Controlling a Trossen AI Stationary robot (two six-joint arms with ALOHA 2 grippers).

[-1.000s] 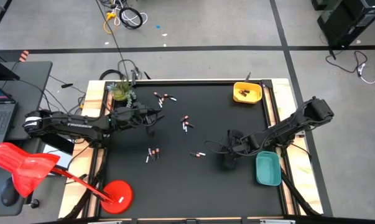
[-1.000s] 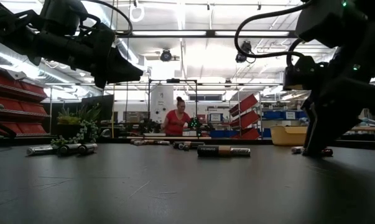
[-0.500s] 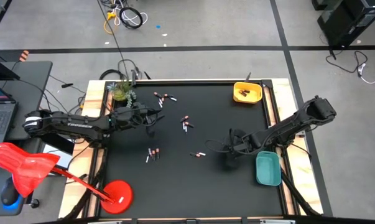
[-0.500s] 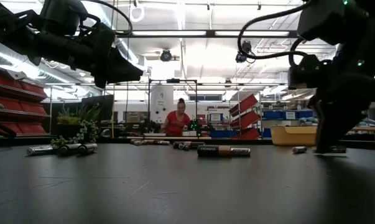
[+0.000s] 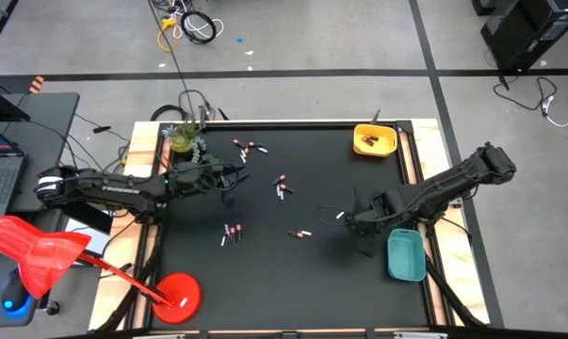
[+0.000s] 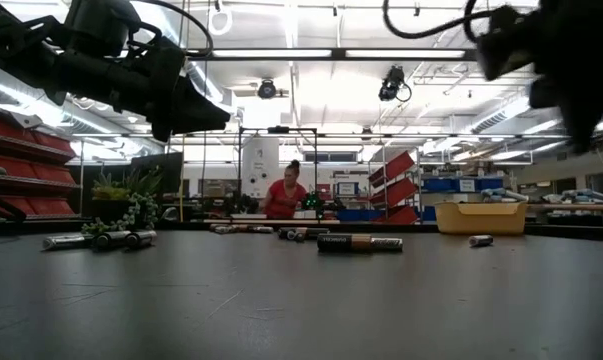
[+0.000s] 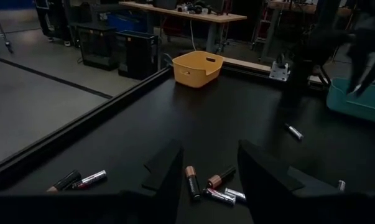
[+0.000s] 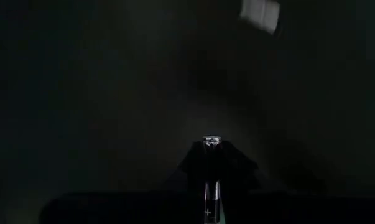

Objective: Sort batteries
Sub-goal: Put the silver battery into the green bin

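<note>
Right gripper (image 5: 359, 229): dark two-finger tool over the right side of the table, just beside the teal tray; fingers pressed together on a thin silvery battery (image 8: 211, 198), which runs lengthwise out along them, plus-marked end inward.
Left gripper (image 7: 209, 180): dark fingers spread, nothing between them, raised above the left-centre of the table.
Black table (image 5: 265, 273): flat matte work surface.
Teal rectangular plastic tray (image 5: 406, 256): right edge, next to the right gripper; far nearer that arm than the left.
Yellow rectangular plastic tray (image 5: 375, 140): far right corner, some batteries inside.
Loose batteries: small clusters at centre (image 5: 282, 185), far centre (image 5: 249, 147) and near left-centre (image 5: 232, 233); one pair (image 5: 302, 234) and a single silvery cell (image 5: 340, 215) lie nearest the right gripper.
Likely next move: carry the held cell sideways over a tray.
</note>
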